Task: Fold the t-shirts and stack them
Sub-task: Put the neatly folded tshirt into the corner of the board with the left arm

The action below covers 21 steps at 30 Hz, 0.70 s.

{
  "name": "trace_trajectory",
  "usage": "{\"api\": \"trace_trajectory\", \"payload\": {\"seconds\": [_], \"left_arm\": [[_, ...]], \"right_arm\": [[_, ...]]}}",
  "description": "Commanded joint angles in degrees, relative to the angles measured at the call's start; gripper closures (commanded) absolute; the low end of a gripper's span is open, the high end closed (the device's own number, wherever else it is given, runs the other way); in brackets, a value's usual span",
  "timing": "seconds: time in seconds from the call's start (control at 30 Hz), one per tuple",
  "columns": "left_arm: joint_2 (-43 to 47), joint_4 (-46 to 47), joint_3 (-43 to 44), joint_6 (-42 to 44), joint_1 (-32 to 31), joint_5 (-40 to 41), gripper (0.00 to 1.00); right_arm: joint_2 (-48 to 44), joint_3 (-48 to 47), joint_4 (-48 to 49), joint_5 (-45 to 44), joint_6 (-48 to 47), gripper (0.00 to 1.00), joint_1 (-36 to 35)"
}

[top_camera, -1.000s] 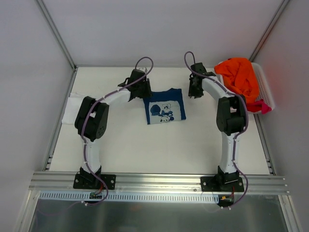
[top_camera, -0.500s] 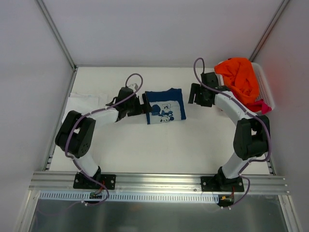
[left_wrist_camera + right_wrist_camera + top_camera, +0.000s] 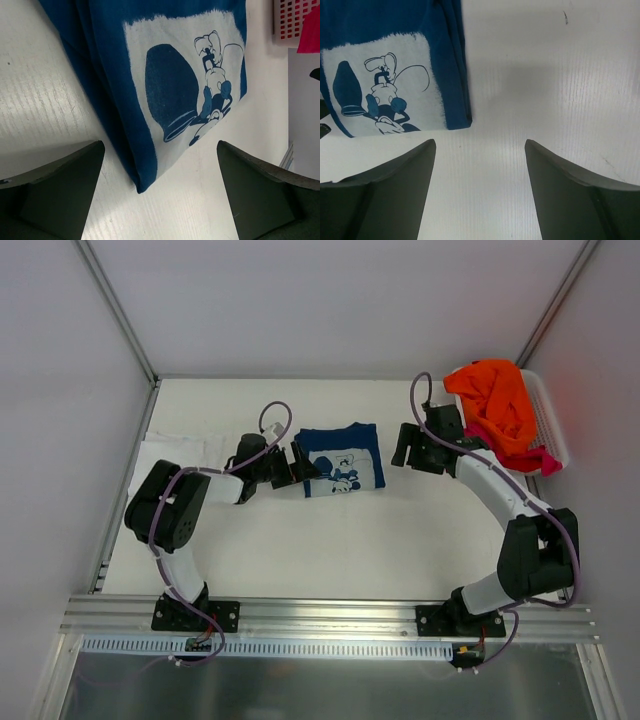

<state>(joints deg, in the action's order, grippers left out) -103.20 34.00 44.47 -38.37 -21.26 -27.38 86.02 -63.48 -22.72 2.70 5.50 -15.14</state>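
A navy blue t-shirt lies folded on the table, its white cartoon print facing up. My left gripper sits low at the shirt's left edge, open and holding nothing; in the left wrist view the shirt's near corner lies between the spread fingers. My right gripper stands open just right of the shirt, apart from it; the right wrist view shows the navy shirt ahead and to the left of the gripper. A white t-shirt lies flat at the far left.
A white slatted basket at the back right holds a crumpled orange t-shirt and a magenta-pink t-shirt. The pink shirt and basket also show in the left wrist view. Metal frame rails border the table.
Both grippers have opened and moved toward the near side, from the shirt's far corners to its left and right edges. The navy shirt lies still.
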Motion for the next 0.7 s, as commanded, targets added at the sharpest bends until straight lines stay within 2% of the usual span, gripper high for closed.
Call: {"api": "trace_trajectory", "payload": {"seconds": [0.0, 0.1, 0.3, 0.67], "left_arm": [[-1.66, 0.37, 0.18, 0.49, 0.6, 1.7, 0.01], [-1.3, -0.78, -0.61, 1.28, 0.6, 5.22, 0.01], [-6.3, 3.16, 0.97, -1.26, 0.6, 1.01, 0.01], [-11.41, 11.69, -0.43, -6.19, 0.6, -1.45, 0.01]], "right_arm": [[-2.26, 1.08, 1.27, 1.26, 0.48, 0.24, -0.16], [-2.52, 1.52, 1.28, 1.43, 0.48, 0.24, -0.16], [-3.31, 2.48, 1.98, 1.87, 1.01, 0.23, -0.16], [-5.16, 3.54, 1.8, 1.69, 1.18, 0.23, -0.16]]}}
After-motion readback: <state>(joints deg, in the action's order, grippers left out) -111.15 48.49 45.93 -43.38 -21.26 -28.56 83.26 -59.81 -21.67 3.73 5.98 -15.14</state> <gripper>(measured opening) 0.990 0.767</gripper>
